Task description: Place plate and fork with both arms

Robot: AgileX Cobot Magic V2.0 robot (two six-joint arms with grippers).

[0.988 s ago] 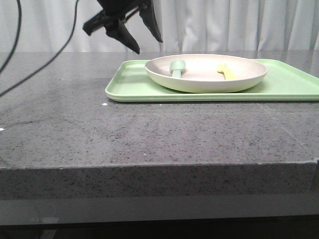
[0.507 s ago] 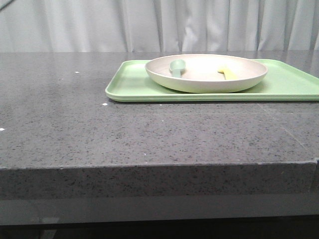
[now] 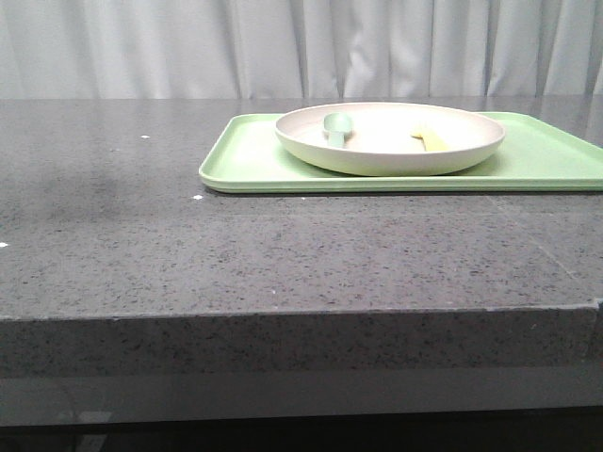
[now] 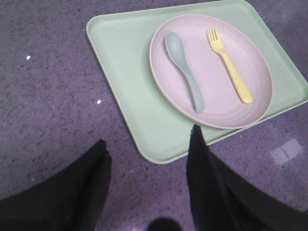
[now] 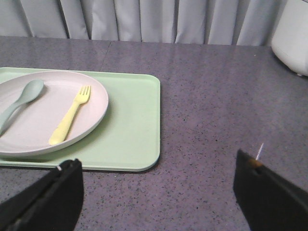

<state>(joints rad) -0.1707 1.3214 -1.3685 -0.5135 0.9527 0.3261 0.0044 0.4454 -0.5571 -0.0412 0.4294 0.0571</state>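
Plate (image 4: 211, 72): cream-beige, round, shallow; seated on the light-green tray (image 4: 127, 72), which rests on the speckled grey surface (image 3: 283, 254).

Fork (image 4: 229, 65): yellow, laid flat inside the plate, beside the pale grey-green spoon (image 4: 184, 70), the two apart and not touching.

Left gripper (image 4: 149, 149): seen in the left wrist view, held above the bare surface just off the tray's edge; its dark fingers (image 4: 202, 163) are spread apart and nothing is held. Plate and fork are well clear of it, untouched.

Right gripper (image 5: 159, 166): seen in the right wrist view, spread wide with nothing between the fingers; positioned over the surface near the tray's edge, the fork and plate lying beyond it, apart.

Front view: neither gripper is shown.

Markings: no brand, label or readable writing is seen on any item.

Background: pale curtain (image 3: 377, 47).
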